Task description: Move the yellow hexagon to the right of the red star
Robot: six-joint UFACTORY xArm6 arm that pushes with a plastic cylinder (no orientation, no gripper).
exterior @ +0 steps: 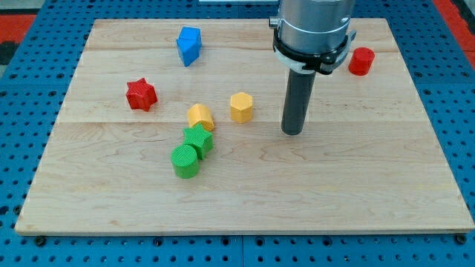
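The yellow hexagon (pixel 241 107) sits near the middle of the wooden board (pixel 356 193). The red star (pixel 140 95) lies well to its left. My tip (pixel 292 132) rests on the board a short way to the right of the yellow hexagon, not touching it. The rod hangs from the arm's grey housing (pixel 312 30) at the view's top.
A second yellow block (pixel 200 116) sits left of the hexagon, touching a green star (pixel 198 139) with a green cylinder (pixel 185 161) below it. A blue block (pixel 189 45) is at the top. A red cylinder (pixel 361 61) is at the top right.
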